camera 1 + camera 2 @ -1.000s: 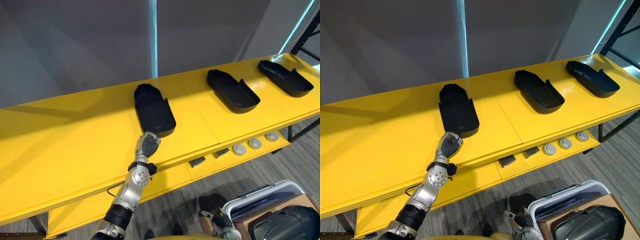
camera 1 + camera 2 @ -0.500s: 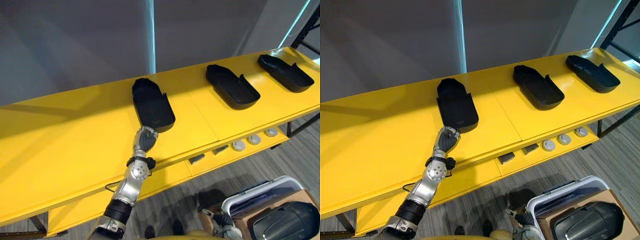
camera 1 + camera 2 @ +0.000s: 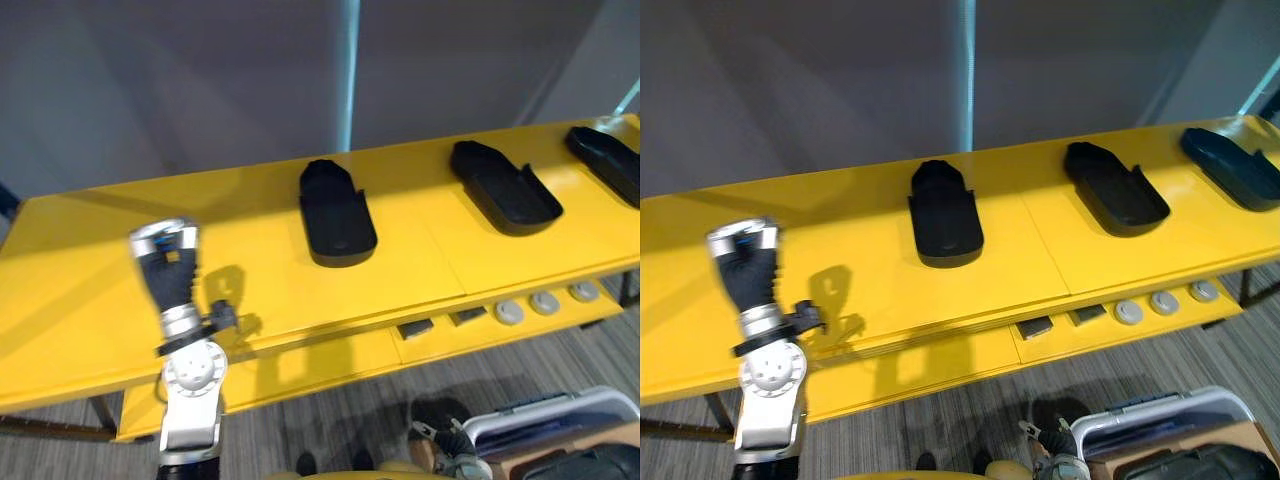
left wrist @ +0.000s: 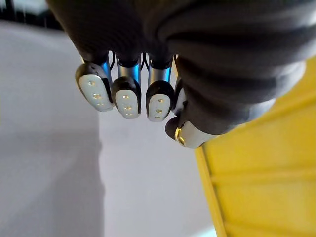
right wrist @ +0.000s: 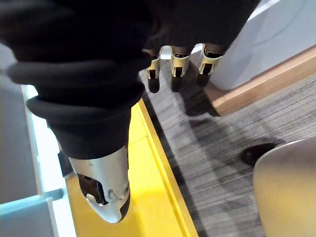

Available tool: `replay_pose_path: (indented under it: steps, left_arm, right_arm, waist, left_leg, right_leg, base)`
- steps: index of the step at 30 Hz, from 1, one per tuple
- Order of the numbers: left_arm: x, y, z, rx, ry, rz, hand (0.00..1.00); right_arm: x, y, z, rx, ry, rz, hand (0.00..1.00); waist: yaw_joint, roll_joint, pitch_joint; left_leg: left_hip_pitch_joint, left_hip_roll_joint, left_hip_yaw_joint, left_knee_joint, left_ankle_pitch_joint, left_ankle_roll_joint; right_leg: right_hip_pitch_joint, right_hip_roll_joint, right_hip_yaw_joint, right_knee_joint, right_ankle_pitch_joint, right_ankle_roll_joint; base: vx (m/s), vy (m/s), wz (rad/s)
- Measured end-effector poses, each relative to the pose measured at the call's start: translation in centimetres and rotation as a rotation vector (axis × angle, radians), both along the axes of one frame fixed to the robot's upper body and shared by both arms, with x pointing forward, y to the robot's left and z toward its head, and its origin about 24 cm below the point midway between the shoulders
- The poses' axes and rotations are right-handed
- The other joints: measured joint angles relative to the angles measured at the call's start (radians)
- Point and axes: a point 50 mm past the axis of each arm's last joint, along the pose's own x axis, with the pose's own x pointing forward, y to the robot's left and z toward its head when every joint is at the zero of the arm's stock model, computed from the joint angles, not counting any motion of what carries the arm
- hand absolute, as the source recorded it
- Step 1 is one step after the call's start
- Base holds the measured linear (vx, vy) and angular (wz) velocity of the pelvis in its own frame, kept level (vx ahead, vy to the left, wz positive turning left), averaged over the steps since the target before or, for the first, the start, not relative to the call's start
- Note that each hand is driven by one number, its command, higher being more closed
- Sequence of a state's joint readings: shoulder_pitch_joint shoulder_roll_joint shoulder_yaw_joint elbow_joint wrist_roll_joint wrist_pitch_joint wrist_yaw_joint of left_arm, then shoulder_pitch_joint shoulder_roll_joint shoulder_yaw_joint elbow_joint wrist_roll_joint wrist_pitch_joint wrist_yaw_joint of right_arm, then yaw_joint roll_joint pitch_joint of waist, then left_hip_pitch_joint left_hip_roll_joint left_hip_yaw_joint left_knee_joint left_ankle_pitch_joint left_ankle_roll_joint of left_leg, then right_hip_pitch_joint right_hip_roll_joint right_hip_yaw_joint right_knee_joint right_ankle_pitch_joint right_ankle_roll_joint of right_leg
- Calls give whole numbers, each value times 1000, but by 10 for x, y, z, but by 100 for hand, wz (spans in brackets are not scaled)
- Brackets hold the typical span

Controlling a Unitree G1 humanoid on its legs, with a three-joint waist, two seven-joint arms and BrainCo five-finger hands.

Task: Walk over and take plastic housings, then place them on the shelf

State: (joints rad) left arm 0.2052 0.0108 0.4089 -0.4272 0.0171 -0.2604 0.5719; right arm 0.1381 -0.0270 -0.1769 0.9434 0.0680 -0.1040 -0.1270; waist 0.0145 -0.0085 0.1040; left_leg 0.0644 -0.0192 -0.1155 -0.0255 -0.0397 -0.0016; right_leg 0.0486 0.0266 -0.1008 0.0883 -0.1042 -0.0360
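Withdrawn to 8 o'clock of the black plastic housing [image 3: 337, 212], the left hand [image 3: 167, 268] curls its fingers, empty. The right hand [image 5: 98, 59] hangs, fingers loosely apart.

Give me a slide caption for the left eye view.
The robot's left hand upright before a yellow shelf carrying three black plastic housings.

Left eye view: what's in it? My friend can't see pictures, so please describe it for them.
Three black tray-shaped plastic housings lie spaced apart on a long yellow shelf before a grey wall. The robot's left hand is raised at the left, holding nothing, apart from them. Grey round discs sit on a lower ledge.
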Motion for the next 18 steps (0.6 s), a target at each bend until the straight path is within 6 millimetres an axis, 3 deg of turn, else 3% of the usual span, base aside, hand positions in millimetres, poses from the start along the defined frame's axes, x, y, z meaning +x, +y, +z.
replay_pose_path:
  steps: [2, 4, 5, 6, 9, 10, 11, 12, 15, 18]
  left_arm:
    - [-14, 9, -13, -36, 60, 52, 100]
    - [-22, 15, -42, -105, 189, 81, 100]
    - [-27, 15, -69, -185, 300, 85, 100]
    - [-28, 14, -83, -231, 354, 75, 100]
    - [-40, -4, -159, -438, 691, -48, 100]
    - [-41, -6, -165, -458, 715, -57, 100]
    - [-48, -13, -186, -515, 811, -99, 100]
    - [-53, -23, -203, -569, 885, -146, 0]
    - [-60, -49, -231, -651, 1021, -275, 0]
    - [-60, -62, -242, -656, 1093, -344, 0]
  right_arm:
    - [4, 2, 3, -2, -24, 0, 0]
    - [13, 7, 7, -3, -61, 33, 0]
    - [18, 9, 9, 0, -83, 42, 0]
    - [20, 11, 11, 2, -94, 49, 0]
    - [23, 21, 12, 11, -101, 90, 0]
    - [24, 22, 12, 12, -102, 91, 0]
    - [26, 24, 13, 18, -112, 89, 0]
    - [28, 25, 14, 22, -120, 88, 0]
    - [27, 25, 14, 22, -119, 83, 0]
    - [27, 25, 14, 27, -118, 67, 0]
  waist:
    - [5, -2, 0]
    - [9, -6, 0]
    - [6, -6, -3]
    - [5, -9, -6]
    - [6, -30, -19]
    - [6, -32, -20]
    - [5, -36, -26]
    - [3, -35, -28]
    - [3, -34, -36]
    - [2, -28, -35]
  left_leg:
    - [-5, 0, -3, 17, -19, 4]
    - [-25, 0, 20, 64, -51, 8]
    - [-30, 2, 38, 84, -67, 10]
    - [-33, 2, 43, 92, -70, 10]
    - [-39, 0, 61, 113, -72, 9]
    - [-39, 0, 61, 116, -70, 10]
    - [-40, -2, 62, 121, -69, 11]
    - [-41, -4, 62, 127, -69, 11]
    - [-43, -13, 61, 129, -68, 11]
    - [-40, -15, 65, 126, -68, 11]
  right_leg:
    - [7, -2, -14, 0, 0, 0]
    - [14, -7, -21, 0, -6, 3]
    - [21, -12, -28, 2, -14, 8]
    - [21, -15, -35, 7, -18, 8]
    - [20, -31, -59, 37, -42, 17]
    - [21, -32, -61, 37, -42, 17]
    - [22, -34, -63, 38, -43, 19]
    - [22, -38, -64, 38, -45, 22]
    - [22, -46, -66, 39, -51, 32]
    - [21, -49, -62, 45, -53, 35]
  base:
    - [14, 4, 20]
    - [-15, 24, 10]
    - [-22, 27, 13]
    - [-8, 33, 23]
    - [23, 25, 21]
    - [36, 31, 12]
    - [49, 33, 2]
    - [47, 31, 2]
    - [29, 29, 4]
    - [1, 16, -1]
